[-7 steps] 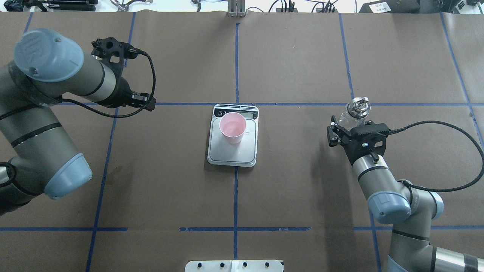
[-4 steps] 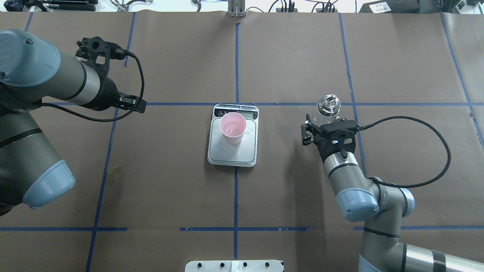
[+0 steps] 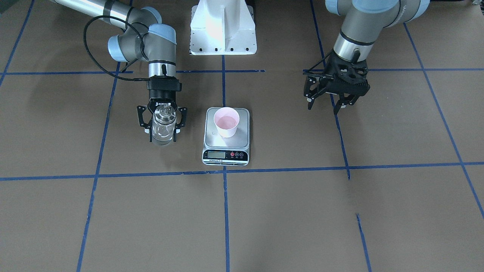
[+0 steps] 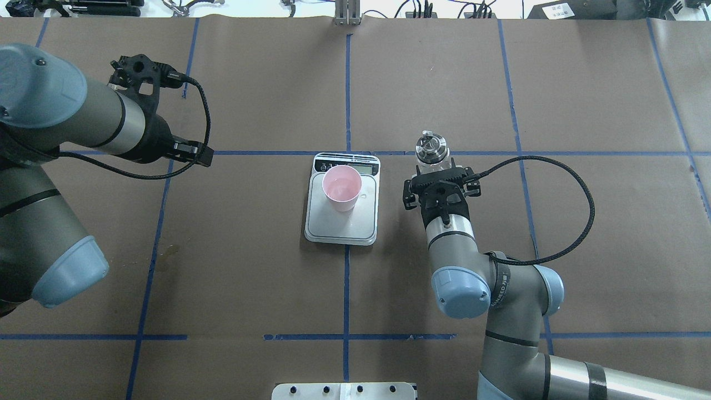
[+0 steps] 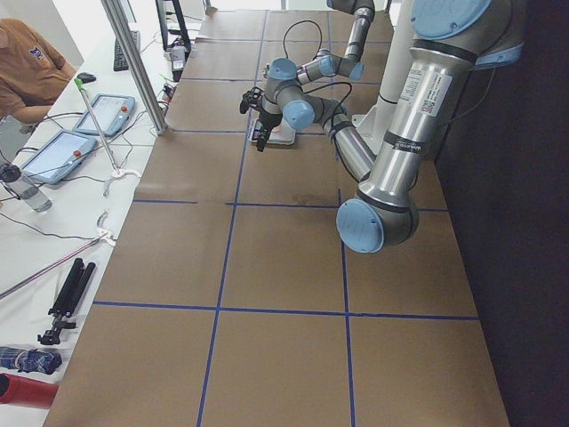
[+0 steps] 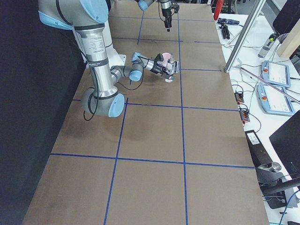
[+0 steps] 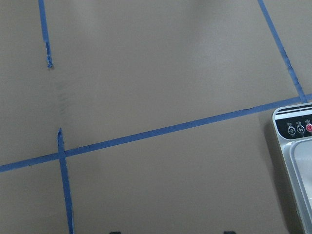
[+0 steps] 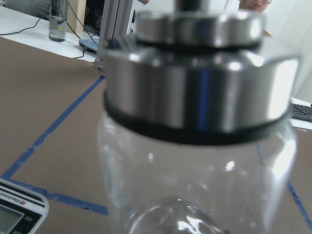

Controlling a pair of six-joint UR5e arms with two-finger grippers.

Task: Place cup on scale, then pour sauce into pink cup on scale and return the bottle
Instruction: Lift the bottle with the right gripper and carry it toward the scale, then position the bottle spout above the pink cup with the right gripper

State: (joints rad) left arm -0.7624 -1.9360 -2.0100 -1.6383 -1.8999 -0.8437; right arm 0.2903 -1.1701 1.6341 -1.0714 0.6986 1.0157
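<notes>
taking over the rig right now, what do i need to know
Right gripper: shut on the bottle, held beside the scale, on the robot's right of it.
Left gripper: open, empty, off to the robot's left.
The cup stands on the scale's platform.
Done: cup placed, bottle picked up.
Left: pour into the cup, put the bottle back.

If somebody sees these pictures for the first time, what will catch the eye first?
First the pink cup standing on the steel scale in the middle of the brown table. Then the right gripper, close beside the scale on the robot's right, shut on the upright clear glass bottle. The left gripper hangs open and empty, farther off on the other side.
</notes>
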